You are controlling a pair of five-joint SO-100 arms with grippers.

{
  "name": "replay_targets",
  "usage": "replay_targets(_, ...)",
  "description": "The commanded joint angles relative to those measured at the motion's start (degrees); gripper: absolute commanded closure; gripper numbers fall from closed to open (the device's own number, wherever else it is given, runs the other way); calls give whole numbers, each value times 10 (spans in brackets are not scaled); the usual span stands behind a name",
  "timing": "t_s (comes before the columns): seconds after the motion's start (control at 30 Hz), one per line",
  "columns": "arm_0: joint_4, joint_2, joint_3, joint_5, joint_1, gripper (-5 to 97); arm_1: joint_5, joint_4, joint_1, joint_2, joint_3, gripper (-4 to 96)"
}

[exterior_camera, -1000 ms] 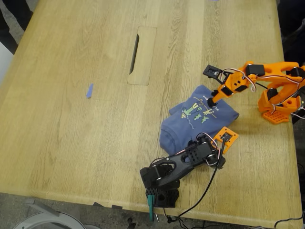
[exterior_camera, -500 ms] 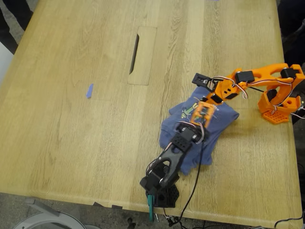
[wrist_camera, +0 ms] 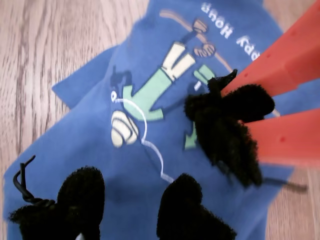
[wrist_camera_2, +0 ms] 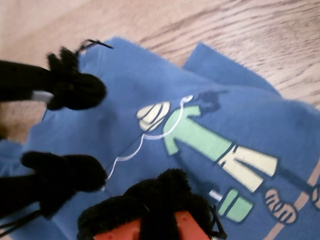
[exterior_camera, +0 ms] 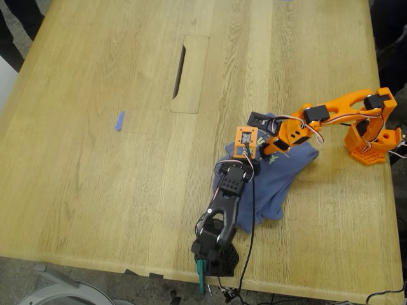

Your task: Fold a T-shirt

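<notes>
The periwinkle-blue T-shirt (exterior_camera: 289,168) lies crumpled on the wooden table, right of centre in the exterior view, its green-and-yellow figure print (wrist_camera: 150,92) (wrist_camera_2: 200,137) facing up. My first gripper (wrist_camera: 132,207), on the black arm (exterior_camera: 226,203), hovers open over the print with its fuzzy black pads apart and nothing between them. My second gripper (wrist_camera_2: 160,202), on the orange arm (exterior_camera: 318,117), has its pads (wrist_camera: 225,125) together on the cloth beside the print. Whether any fabric is pinched between them does not show. The two grippers are close together over the shirt.
A small blue scrap of tape (exterior_camera: 119,121) lies at the exterior view's left. A rectangular cutout panel with a slot (exterior_camera: 189,74) sits in the table (exterior_camera: 95,190) behind the shirt. The orange base (exterior_camera: 372,143) stands at the exterior view's right, the black base (exterior_camera: 216,257) by the near edge.
The black arm swung its gripper from the shirt's near right edge up over the print. The orange gripper slid toward the exterior view's left across the shirt.
</notes>
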Motion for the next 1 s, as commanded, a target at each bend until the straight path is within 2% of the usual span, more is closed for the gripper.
replay_targets(0.0, -62, -25, -2, -8, -13, 702, 8, -38, -11, 20, 40, 912)
replay_targets(0.17, -122, -56, 46, -26, -41, 720, 33, -110, -16, 77, 191, 912)
replay_targets(0.37, -142, -61, 108, -27, -78, 721, 48, -139, -13, 148, 320, 912)
replay_targets(0.63, -143, -61, 115, -31, -148, 721, 60, -110, -11, 263, 439, 912)
replay_targets(0.97, -142, -53, 122, -33, -214, 721, 64, -7, 12, 415, 534, 912)
